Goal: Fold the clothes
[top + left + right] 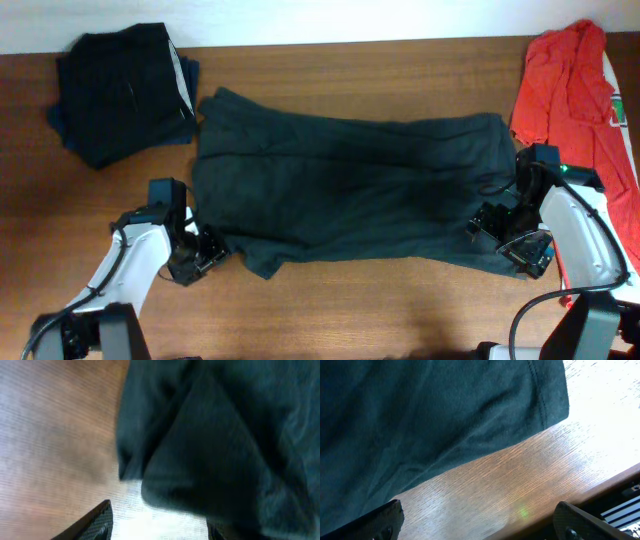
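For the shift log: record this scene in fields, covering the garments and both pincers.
dark T-shirt: spread out across the table
folded dark garments: stacked at far left corner
red shirt: crumpled at right edge
left pincer: open, at T-shirt's near left corner
right pincer: open, by T-shirt's near right hem, holding nothing

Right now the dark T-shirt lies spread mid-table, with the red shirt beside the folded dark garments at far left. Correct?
No. The red shirt lies at far right, apart from the folded dark garments, as the overhead view shows. The rest holds.
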Robot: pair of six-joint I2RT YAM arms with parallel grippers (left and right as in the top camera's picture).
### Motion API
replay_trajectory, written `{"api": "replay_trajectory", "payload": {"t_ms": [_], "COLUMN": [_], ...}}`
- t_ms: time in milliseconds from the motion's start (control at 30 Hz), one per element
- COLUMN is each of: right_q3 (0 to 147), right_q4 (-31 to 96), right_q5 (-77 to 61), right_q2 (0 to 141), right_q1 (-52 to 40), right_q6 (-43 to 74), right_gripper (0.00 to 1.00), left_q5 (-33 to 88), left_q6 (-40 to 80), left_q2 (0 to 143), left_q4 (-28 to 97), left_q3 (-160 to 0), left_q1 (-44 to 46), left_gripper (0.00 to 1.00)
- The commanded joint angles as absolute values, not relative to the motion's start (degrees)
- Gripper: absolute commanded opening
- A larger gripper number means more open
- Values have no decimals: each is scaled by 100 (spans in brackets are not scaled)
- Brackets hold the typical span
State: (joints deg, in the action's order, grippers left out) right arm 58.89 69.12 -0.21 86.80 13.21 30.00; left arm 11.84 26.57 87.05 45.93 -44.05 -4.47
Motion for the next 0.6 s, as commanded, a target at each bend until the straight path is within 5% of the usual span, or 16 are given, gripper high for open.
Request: {"api": "replay_trajectory", "payload": {"t_ms": [0, 200, 400, 567], "right_q3": [5867, 5867, 5865, 5516], "right_q4": [6938, 7011, 7166, 6455], "right_q5": [51, 49, 51, -740], "right_q2": [8691, 8689, 8624, 8707], "right_q1": [1354, 1365, 3518, 4154], "right_q6": [3024, 3229, 2961, 2958], "right_gripper": [99, 99, 99, 99], "left_q5": [1245, 1249, 1225, 1223], "left_q6": [2628, 2628, 2626, 2624], "left_q2": [8956, 8956, 8956, 8956], "left_q4": [4388, 4357, 4416, 4429], "left_q3": [-4390, -4418, -4418, -4418], "left_q1": [-467, -467, -558, -558], "left_gripper": [56, 5, 1, 1]}}
